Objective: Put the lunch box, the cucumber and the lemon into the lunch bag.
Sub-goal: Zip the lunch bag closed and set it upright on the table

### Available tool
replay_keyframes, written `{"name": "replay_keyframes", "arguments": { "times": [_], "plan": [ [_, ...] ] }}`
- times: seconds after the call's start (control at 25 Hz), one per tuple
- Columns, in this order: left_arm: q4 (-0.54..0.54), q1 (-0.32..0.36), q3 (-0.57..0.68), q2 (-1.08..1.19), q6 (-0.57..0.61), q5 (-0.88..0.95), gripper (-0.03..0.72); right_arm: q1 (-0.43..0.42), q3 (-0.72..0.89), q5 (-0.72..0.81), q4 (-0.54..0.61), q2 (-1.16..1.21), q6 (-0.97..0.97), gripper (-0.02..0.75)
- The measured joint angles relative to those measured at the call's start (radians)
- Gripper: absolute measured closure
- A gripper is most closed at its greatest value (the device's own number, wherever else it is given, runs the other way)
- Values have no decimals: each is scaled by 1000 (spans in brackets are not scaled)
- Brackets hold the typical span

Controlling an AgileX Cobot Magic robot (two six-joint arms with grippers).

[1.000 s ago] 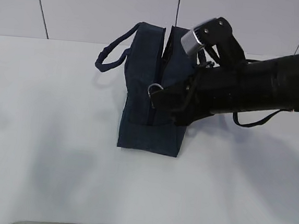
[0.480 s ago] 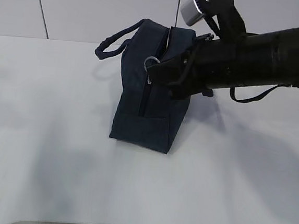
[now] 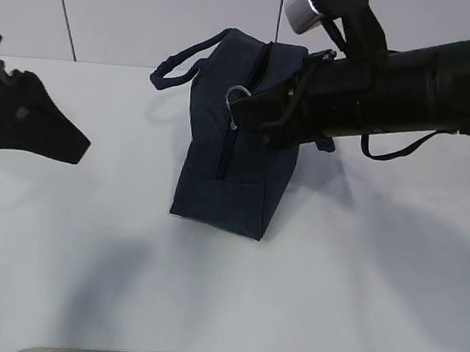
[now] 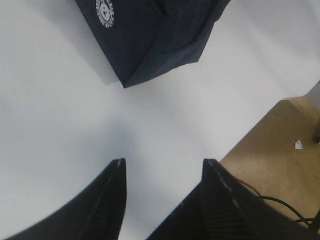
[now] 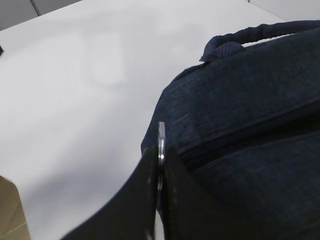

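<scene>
- the dark blue lunch bag [image 3: 234,143] stands on the white table [image 3: 331,300], near the back.
- the right gripper [image 5: 159,172] is pinched together on the metal ring pull [image 5: 161,141]; the right wrist view shows this best.
- the left gripper [image 4: 162,172] hangs over the table with its fingers apart, holding nothing.
- only the left wrist view shows the bag's white round logo [image 4: 105,11].

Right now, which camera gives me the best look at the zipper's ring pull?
The right wrist view: the ring pull sits close up, edge-on, pinched in the right tool against the lunch bag. The exterior view shows it small at the tool's tip. The left wrist view shows only the bag's logo side.
</scene>
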Motion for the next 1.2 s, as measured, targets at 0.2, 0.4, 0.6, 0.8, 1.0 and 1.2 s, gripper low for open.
{"name": "replay_keyframes", "arguments": {
  "times": [0.2, 0.4, 0.6, 0.8, 1.0, 1.2],
  "plan": [
    [-10, -56, 0, 115, 82, -134, 335, 0, 0, 8, -1, 0, 47, 733],
    [-18, -114, 0, 222, 139, -220, 335, 0, 0, 10, -1, 0, 92, 733],
    [-30, -180, 0, 287, 178, -331, 334, 0, -6, 12, -2, 0, 124, 733],
    [-51, -193, 0, 304, 195, -422, 334, 0, -36, 12, -3, 0, 138, 733],
    [-129, -195, 0, 316, 273, -489, 334, 0, -50, 12, -3, 0, 140, 733],
    [-223, -199, 0, 357, 349, -511, 334, 0, -50, 14, -3, 0, 144, 733]
  ]
}}
